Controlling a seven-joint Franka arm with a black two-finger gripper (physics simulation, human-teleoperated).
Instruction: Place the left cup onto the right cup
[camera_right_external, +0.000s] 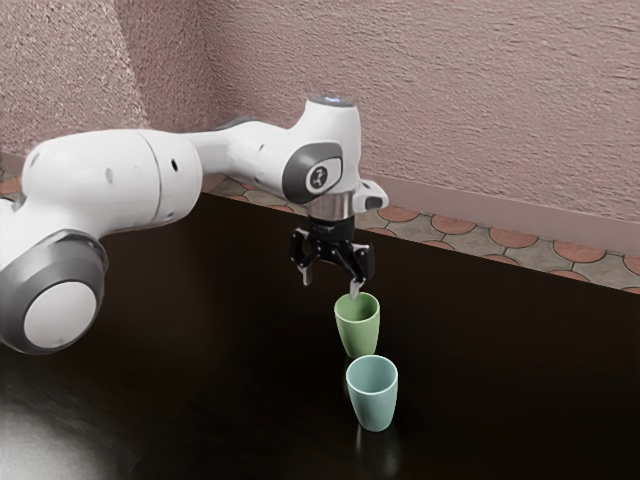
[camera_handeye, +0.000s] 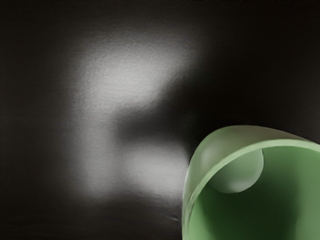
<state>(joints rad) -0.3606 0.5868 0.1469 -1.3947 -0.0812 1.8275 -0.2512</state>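
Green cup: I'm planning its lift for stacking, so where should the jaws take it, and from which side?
Probably by the rim wall, from straight above, one of the jaws inside, one outside. The green cup stands upright, mouth open, and the blue cup stands close beside it, crowding a side approach. The gripper hangs above its rim.

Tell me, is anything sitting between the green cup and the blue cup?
Nothing. In the exterior view the green cup and the blue cup stand close together on the dark table, with no other object between them.
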